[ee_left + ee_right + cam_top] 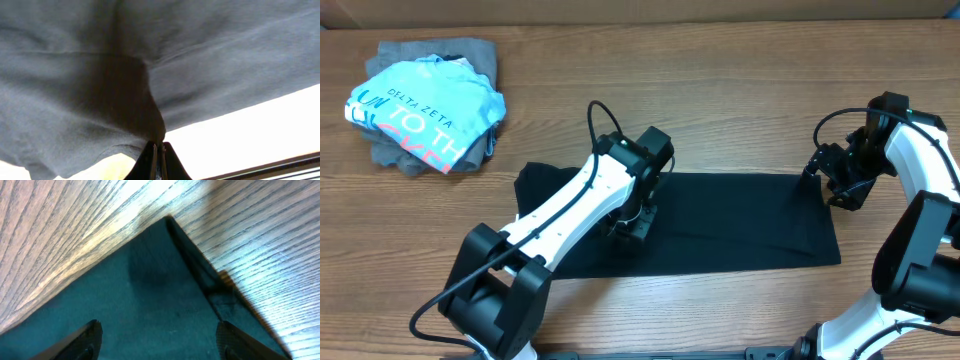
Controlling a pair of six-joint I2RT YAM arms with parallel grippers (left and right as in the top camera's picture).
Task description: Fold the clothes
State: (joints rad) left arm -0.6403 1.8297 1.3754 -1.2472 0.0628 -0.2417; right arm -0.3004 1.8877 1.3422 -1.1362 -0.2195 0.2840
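The black T-shirt lies on the wooden table, folded into a long flat band. My left gripper is over the band's left-middle part, shut on a pinch of the black fabric, which hangs in folds from the closed fingertips in the left wrist view. My right gripper is open and empty, just above the shirt's upper right corner. Its two fingers spread wide over the cloth. No neck label shows.
A light blue "DELTA ZETA" printed shirt lies bundled on a grey garment at the table's back left. Bare wood lies behind the black shirt. The table's far edge runs along the top.
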